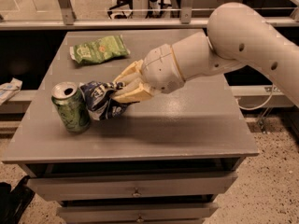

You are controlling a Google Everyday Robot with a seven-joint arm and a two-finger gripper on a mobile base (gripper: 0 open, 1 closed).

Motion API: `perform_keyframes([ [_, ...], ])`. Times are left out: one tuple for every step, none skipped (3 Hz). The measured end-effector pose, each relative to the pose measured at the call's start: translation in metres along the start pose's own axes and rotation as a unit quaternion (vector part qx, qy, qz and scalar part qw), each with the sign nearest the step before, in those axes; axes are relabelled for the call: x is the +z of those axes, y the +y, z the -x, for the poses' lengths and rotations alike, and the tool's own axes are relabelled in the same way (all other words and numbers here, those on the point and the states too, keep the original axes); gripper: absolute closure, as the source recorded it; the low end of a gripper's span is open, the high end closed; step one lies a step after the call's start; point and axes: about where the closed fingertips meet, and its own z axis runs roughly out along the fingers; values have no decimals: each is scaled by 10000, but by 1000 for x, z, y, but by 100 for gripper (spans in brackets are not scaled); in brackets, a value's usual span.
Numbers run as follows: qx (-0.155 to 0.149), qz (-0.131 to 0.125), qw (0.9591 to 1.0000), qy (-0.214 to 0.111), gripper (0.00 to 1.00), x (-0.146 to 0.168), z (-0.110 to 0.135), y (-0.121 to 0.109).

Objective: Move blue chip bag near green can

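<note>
The gripper (pixel 119 90) is clamping its fingers on the blue bag (pixel 100 101), holding it low over the table (pixel 187 125), just beside the can (pixel 71 107). The can is standing upright near the front left. Whether the two are touching is hard to call. The green bag (pixel 99 49) is lying flat, well back.

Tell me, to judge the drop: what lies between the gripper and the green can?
Only the blue chip bag, clamped in the gripper low over the table, beside the green can; camera view.
</note>
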Motion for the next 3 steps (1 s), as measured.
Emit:
perform_keyframes([
  [-9,24,9999,125,83,15,-14,3],
  [3,46,9997,223,60,22,-24,5],
  [-11,89,9996,285,38,26,-29,7],
])
